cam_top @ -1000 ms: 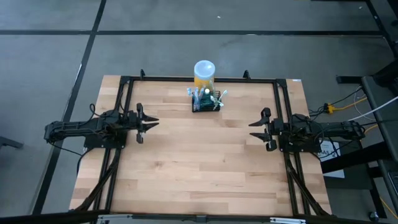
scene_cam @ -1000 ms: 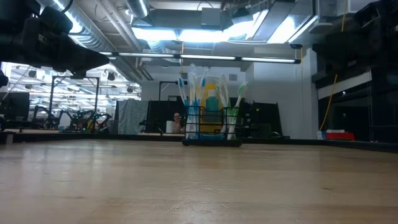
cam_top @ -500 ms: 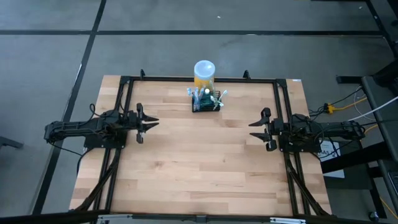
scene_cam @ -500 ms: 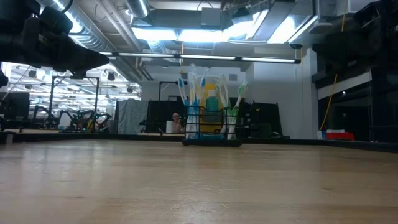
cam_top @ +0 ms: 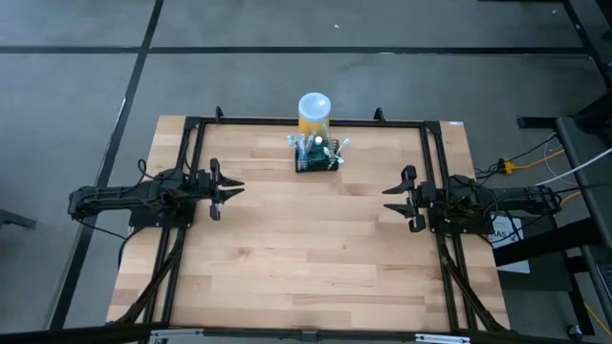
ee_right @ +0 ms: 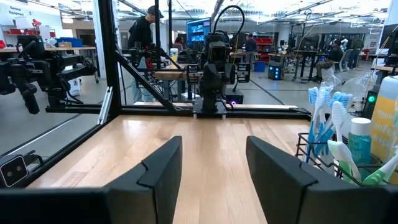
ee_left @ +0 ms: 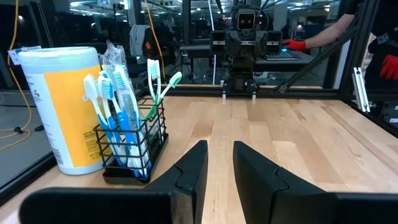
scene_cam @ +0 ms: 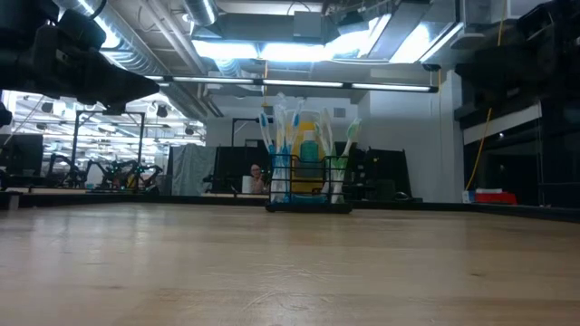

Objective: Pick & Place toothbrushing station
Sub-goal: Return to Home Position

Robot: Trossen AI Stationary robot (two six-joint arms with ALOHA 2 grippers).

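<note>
The toothbrushing station (cam_top: 317, 158) is a small black wire holder with several toothbrushes standing in it. It rests on its base near the middle of the table's far edge, and also shows in the low view (scene_cam: 308, 190) and both wrist views (ee_left: 134, 146) (ee_right: 323, 155). My left gripper (cam_top: 237, 187) waits at the table's left side, pointing level toward the middle, open by a narrow gap (ee_left: 220, 152) with nothing in it. My right gripper (cam_top: 390, 202) waits at the right side, pointing level inward, open wider (ee_right: 213, 149) and holding nothing.
A yellow cylinder with a white round top (cam_top: 315, 110) stands just behind the holder at the far edge. A black frame (cam_top: 191, 153) runs along the table's far, left and right sides. Cables (cam_top: 535, 162) lie off the right side. People (ee_right: 144, 31) show in the room beyond.
</note>
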